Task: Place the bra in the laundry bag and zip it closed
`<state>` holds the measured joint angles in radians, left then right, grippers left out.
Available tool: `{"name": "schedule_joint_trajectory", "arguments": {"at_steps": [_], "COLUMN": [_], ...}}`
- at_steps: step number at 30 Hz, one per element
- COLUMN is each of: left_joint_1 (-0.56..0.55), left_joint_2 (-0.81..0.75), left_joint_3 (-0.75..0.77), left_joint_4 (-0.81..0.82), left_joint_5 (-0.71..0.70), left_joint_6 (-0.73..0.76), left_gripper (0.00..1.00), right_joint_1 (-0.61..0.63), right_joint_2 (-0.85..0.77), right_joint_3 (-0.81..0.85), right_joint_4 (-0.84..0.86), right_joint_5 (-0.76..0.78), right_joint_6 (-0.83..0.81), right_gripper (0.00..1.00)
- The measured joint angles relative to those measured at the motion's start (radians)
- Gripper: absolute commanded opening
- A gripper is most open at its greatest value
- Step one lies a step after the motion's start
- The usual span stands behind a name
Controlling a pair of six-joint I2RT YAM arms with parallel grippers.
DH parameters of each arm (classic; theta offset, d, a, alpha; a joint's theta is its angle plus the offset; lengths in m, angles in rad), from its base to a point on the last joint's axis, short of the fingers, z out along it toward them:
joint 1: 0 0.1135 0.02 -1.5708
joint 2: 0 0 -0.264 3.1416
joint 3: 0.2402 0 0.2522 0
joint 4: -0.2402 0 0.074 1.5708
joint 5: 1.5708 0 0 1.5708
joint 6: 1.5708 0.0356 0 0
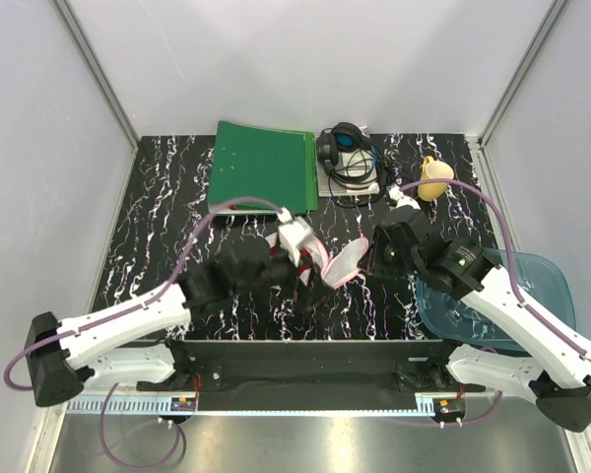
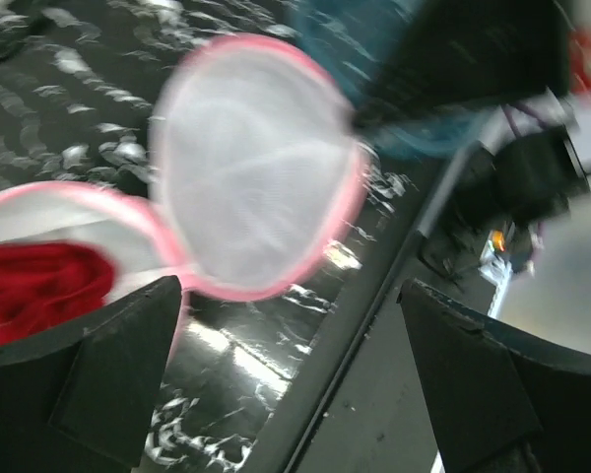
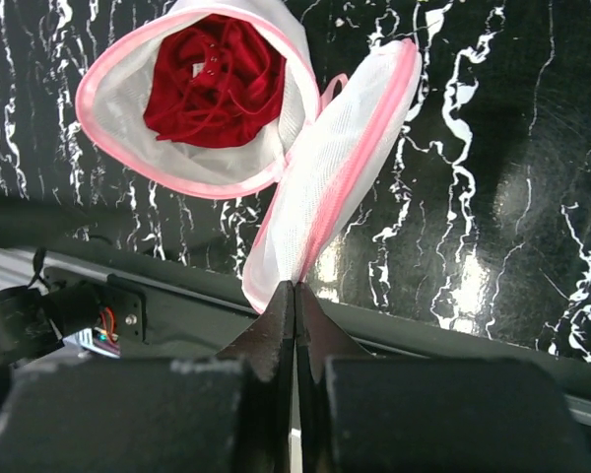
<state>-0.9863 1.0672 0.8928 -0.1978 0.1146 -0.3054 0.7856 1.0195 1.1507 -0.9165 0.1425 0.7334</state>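
Lying near the middle of the black marbled table (image 3: pixel 512 148), toward its near edge, the laundry bag (image 3: pixel 345 148) is seen unzipped, with its two pink-trimmed halves parted. The bra (image 3: pixel 212 79) is bundled inside the left half. The right half is stood up on edge, and its trim is pinched by the tightly closed right gripper (image 3: pixel 295 291). The left gripper (image 2: pixel 288 291) is spread wide beside the bag.
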Motion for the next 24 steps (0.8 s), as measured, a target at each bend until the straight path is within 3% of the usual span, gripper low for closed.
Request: {"name": "schedule_joint_trajectory", "arguments": {"at_steps": [4, 7, 10, 11, 14, 16, 17, 20, 24], "left_joint_1": [-0.134, -0.148, -0.148, -0.146, -0.117, -0.072, -0.045, 0.031, 0.113], "left_joint_2": [0.032, 0.101, 0.17, 0.193, 0.237, 0.241, 0.241, 0.217, 0.137], "left_joint_3": [-0.095, -0.1, -0.089, -0.08, -0.054, -0.053, -0.053, -0.092, -0.183], "left_joint_4": [0.131, 0.17, 0.186, 0.182, 0.164, 0.163, 0.165, 0.211, 0.275], "left_joint_5": [-0.024, -0.039, -0.088, -0.114, -0.166, -0.175, -0.177, -0.165, -0.097], "left_joint_6": [0.053, 0.075, 0.079, 0.074, 0.031, -0.014, -0.04, -0.116, -0.225], "left_gripper": [0.99, 0.98, 0.78, 0.61, 0.44, 0.32, 0.28, 0.17, 0.01], "right_joint_1": [0.0, 0.0, 0.0, 0.0, 0.0, 0.0, 0.0, 0.0, 0.0], "right_joint_2": [0.006, 0.006, 0.005, 0.004, -0.002, -0.005, -0.006, -0.007, -0.034], "right_joint_3": [0.027, 0.043, 0.055, 0.058, 0.063, 0.067, 0.068, 0.067, 0.006], "right_joint_4": [-0.006, -0.01, -0.011, -0.011, -0.013, -0.013, -0.013, -0.012, 0.023], "right_joint_5": [-0.032, -0.05, -0.061, -0.063, -0.073, -0.076, -0.077, -0.075, -0.066], "right_joint_6": [0.0, 0.001, 0.005, 0.006, 0.013, 0.019, 0.022, 0.036, 0.078], "right_gripper": [0.0, 0.0, 0.0, 0.0, 0.02, 0.18, 0.35, 0.58, 0.71]}}
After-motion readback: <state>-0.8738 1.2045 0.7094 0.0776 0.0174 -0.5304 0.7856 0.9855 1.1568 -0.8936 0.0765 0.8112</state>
